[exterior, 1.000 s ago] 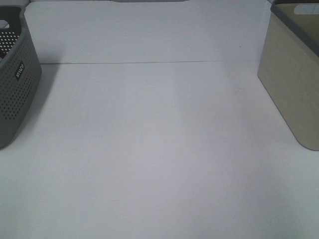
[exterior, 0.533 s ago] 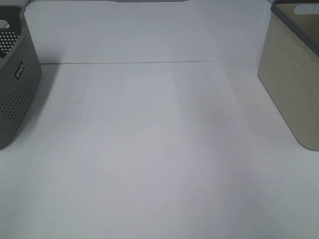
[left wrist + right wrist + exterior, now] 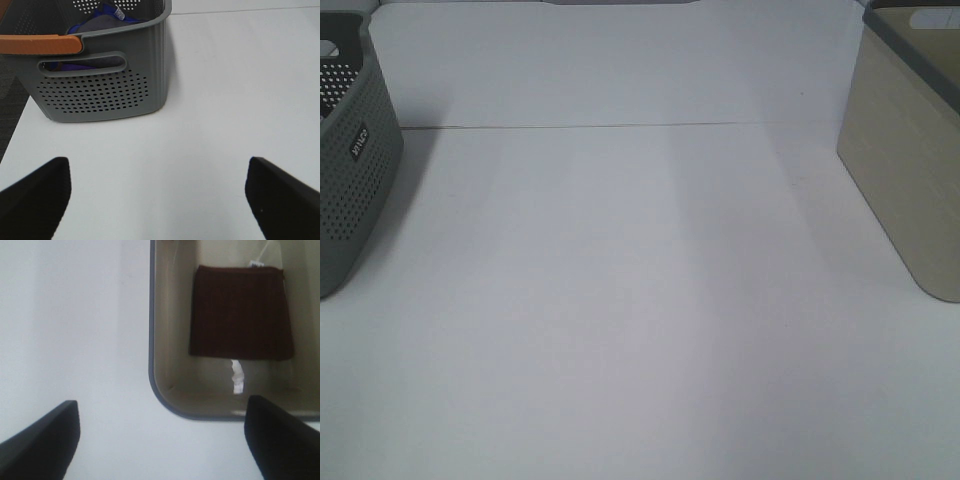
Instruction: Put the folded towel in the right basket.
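The folded dark red towel [image 3: 241, 312] lies flat on the floor of the beige right basket [image 3: 165, 390], seen from above in the right wrist view. That basket [image 3: 905, 150] stands at the right edge of the high view, where its inside is hidden. My right gripper [image 3: 162, 440] hangs open and empty above the basket's near corner. My left gripper [image 3: 157, 197] is open and empty above the white table, in front of the grey perforated left basket [image 3: 100, 85]. Neither gripper shows in the high view.
The grey basket [image 3: 350, 150] at the left holds blue and purple cloth [image 3: 100, 22] and has an orange handle [image 3: 40, 44]. The white table [image 3: 640, 300] spans between the baskets, with a thin seam line [image 3: 620, 126] across it.
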Available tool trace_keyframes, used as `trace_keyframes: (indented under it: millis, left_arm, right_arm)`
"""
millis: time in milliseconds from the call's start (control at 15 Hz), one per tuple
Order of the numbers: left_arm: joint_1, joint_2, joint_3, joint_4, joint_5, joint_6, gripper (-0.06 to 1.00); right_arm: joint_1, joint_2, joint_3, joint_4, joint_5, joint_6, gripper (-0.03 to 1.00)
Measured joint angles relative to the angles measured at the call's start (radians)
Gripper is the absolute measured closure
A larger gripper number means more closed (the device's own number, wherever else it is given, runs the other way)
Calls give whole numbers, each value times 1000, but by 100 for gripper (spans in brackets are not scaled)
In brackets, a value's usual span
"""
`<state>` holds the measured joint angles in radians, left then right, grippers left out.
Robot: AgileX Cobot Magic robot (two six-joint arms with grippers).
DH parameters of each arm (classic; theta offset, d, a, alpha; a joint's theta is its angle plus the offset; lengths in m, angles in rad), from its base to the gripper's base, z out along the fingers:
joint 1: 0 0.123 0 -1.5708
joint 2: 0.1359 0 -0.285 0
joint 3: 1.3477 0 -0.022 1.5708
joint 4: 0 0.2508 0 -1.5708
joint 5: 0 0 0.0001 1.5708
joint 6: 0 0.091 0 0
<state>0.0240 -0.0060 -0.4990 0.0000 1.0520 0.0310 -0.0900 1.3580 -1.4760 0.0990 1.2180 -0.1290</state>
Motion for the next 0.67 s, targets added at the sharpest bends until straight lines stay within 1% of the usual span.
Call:
trace_keyframes:
  millis: [267, 400, 467, 533, 600, 667]
  left_arm:
    - [0, 0, 0, 0, 0, 0, 6]
    - [0, 0, 0, 0, 0, 0, 6]
    - [0, 0, 0, 0, 0, 0, 6]
    - [0, 0, 0, 0, 0, 0, 6]
    - [0, 0, 0, 0, 0, 0, 6]
    - [0, 0, 0, 0, 0, 0, 6]
  right_arm:
    - [0, -265, 301, -14, 1, 0, 11]
    - [0, -401, 424, -15, 1, 1, 11]
    - [0, -442, 457, -15, 1, 2, 11]
    - [0, -529, 516, -19, 1, 2, 11]
    - [0, -695, 635, -34, 2, 18, 11]
    - [0, -791, 682, -43, 3, 32, 11]
